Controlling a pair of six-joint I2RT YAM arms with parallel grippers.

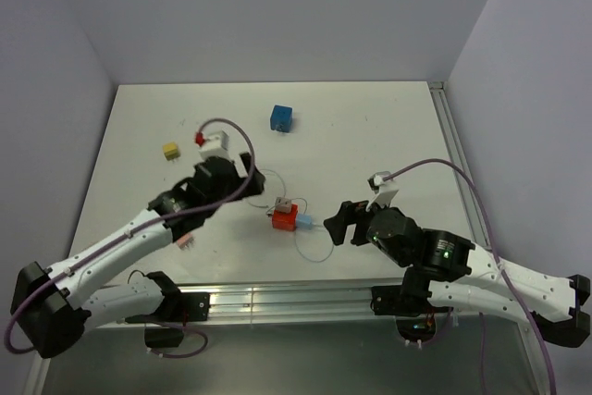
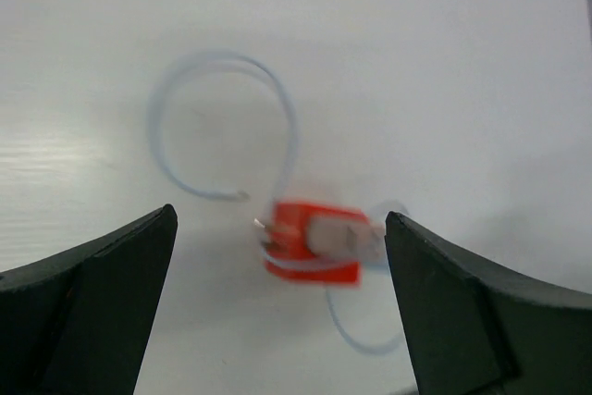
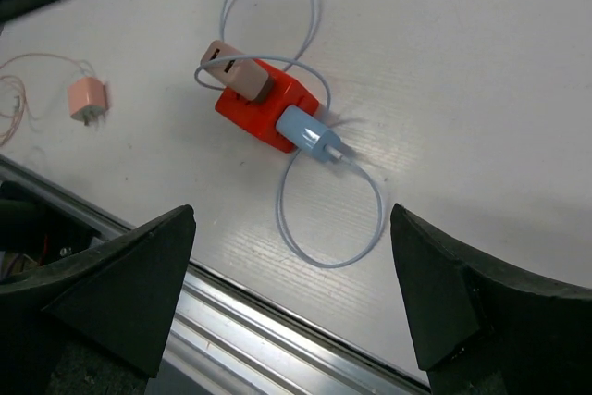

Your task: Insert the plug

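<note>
Right wrist view gives you the clearest look: a red socket block lies on the white table, with a beige plug on its top face and a blue plug at its near end. Both look seated, though you cannot see how deep the pins go. A thin pale cable loops around them, and a loose pink plug lies well apart, near the table's front edge.

Both claws are spread wide and carry nothing. The left claw hangs to the left of the block, and the right claw hangs on the blue plug's side.

Judge these plugs as light, rigid plastic shells with smooth, probably slippery faces. Take one across the flat sides of its body. Never take it by the cable, which is limp and would only tug the plug askew. The block looks light too and will likely slide or tip under a push, so brace it with one claw while the other presses straight along the pins.
</note>
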